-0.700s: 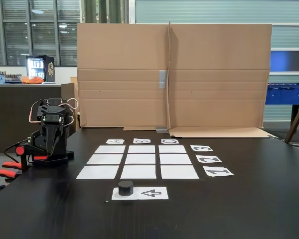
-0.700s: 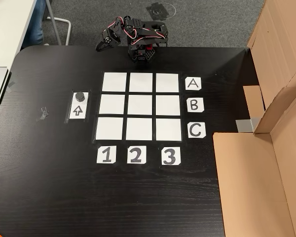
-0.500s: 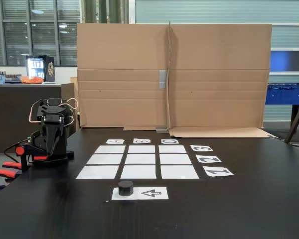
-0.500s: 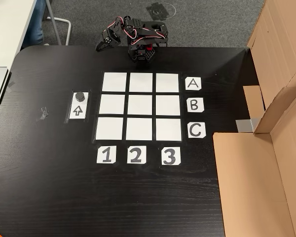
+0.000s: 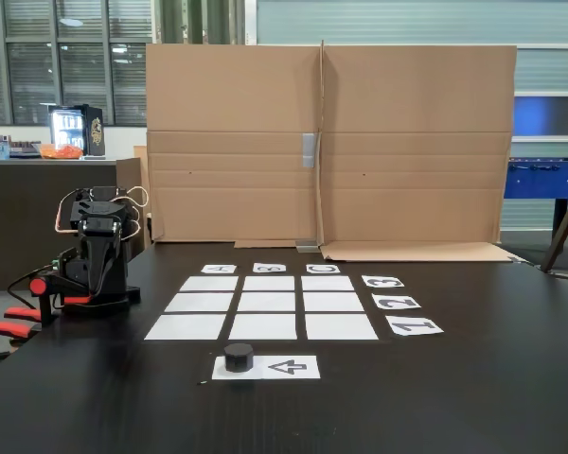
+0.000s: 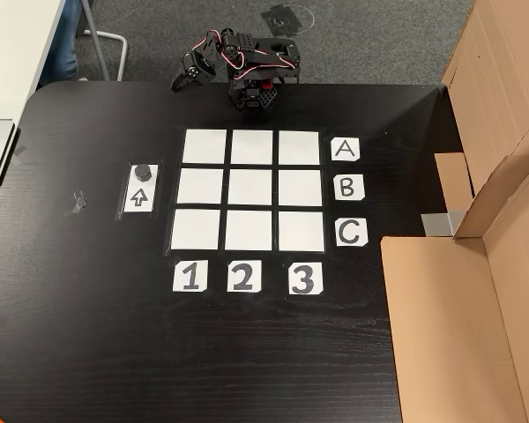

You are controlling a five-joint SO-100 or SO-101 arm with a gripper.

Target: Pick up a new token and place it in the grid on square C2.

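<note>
i'm taking the grid (image 6: 250,189) as my landmark. the token (image 6: 142,171) sits on the arrow sheet (image 6: 139,190), just off the grid's column-1 side and level with its upper-middle rows in the fixed view from above. nothing touches it. the arm (image 6: 247,66) is folded at its base beyond the row-a edge of the grid, with the gripper (image 6: 180,82) tucked low past the table edge, well apart from the token. i cannot tell whether the claw is released or clenched; it is too small and dark in both fixed views.

the step in hand, i judge, is the reach. i'd swing out wide of the grid, have the claw spread before descending, and come straight down over the puck so it isn't nudged off its sheet. square c2 (image 6: 248,231) lies bare in the grid's bottom row, middle column.
</note>
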